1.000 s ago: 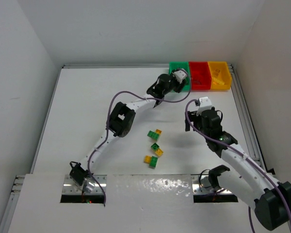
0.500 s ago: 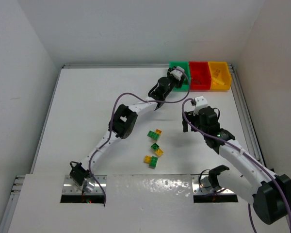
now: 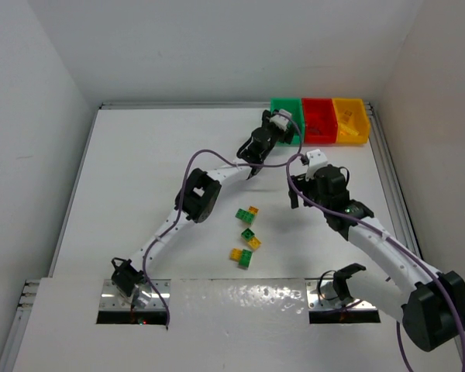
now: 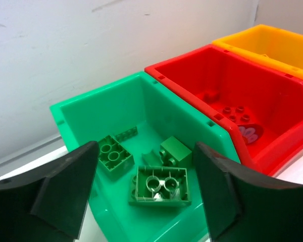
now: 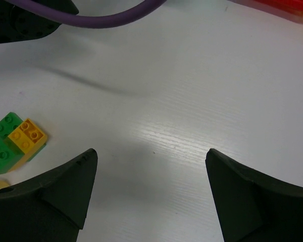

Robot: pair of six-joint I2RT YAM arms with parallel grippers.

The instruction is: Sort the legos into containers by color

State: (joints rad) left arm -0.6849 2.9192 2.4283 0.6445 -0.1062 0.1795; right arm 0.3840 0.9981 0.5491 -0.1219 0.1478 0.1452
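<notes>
- Left gripper [image 4: 145, 151] hangs over the green bin [image 4: 111, 113], fingers spread with nothing between them. Reads as a drop-off pose.
- At least four green bricks lie in that bin. The nearest brick [image 4: 159, 185] sits hollow side up right under the jaws, as a dropped piece would land.
- Red bin [image 4: 272, 96] next door holds a red brick [image 4: 236, 113]. Yellow bin [image 4: 288, 40] sits beyond it, contents not visible.
- Right gripper [image 5: 151, 156] is wide apart and empty, low over the table [image 5: 217, 75], near a green-yellow stack [image 5: 12, 143]. Probably lining up a pick.
- Unsorted legos [image 3: 250, 237]: three green/yellow clusters mid-table, well apart from the bins. Mixed stacks likely need splitting first.
</notes>
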